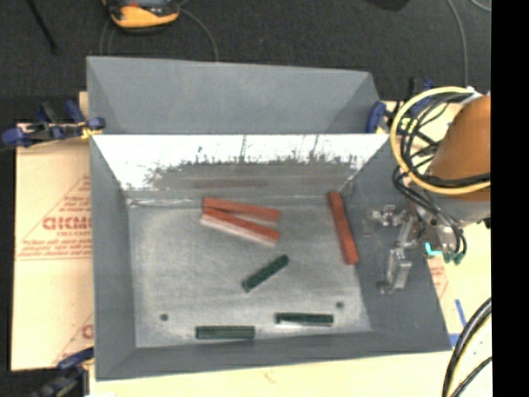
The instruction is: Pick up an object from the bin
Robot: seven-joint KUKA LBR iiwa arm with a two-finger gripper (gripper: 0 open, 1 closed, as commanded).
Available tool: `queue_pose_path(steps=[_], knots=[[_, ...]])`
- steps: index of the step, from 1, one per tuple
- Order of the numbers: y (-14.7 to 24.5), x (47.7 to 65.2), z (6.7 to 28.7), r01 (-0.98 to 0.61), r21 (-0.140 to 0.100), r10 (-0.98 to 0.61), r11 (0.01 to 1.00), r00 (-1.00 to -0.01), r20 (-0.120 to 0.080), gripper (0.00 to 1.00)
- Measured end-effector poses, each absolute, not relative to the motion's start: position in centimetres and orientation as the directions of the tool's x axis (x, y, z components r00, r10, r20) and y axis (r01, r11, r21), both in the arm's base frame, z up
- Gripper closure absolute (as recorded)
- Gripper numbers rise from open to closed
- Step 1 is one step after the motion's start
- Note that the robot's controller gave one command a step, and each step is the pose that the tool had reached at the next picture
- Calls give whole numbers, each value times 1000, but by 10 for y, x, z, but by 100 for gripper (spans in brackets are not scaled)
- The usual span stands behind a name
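My gripper [398, 259] hangs over the bin's right sloping wall, above the floor, with nothing seen in it. Nearest to it, just to its left, a long red-brown stick [343, 227] lies along the right edge of the bin floor, pointing front to back. Further left, near the middle of the floor, a short dark green bar [265, 273] lies at a slant. Another dark green bar [304, 319] lies flat near the front right of the floor.
Two reddish bars [240, 219] lie side by side toward the back of the floor, slightly slanted. A third dark green bar [225, 332] lies along the front edge. The arm with its orange cover and cables comes in from the right.
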State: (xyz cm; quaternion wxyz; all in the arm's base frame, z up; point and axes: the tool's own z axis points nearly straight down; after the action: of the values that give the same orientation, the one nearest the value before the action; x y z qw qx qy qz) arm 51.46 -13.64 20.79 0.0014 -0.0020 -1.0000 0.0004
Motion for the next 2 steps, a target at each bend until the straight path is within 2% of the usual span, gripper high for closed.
queue_pose_path(steps=[1,2], knots=[[-136,516,211,0,-2,0,1000,-1000,-4,0],[-99,509,153,-82,-3,-82,997,-997,-7,0]])
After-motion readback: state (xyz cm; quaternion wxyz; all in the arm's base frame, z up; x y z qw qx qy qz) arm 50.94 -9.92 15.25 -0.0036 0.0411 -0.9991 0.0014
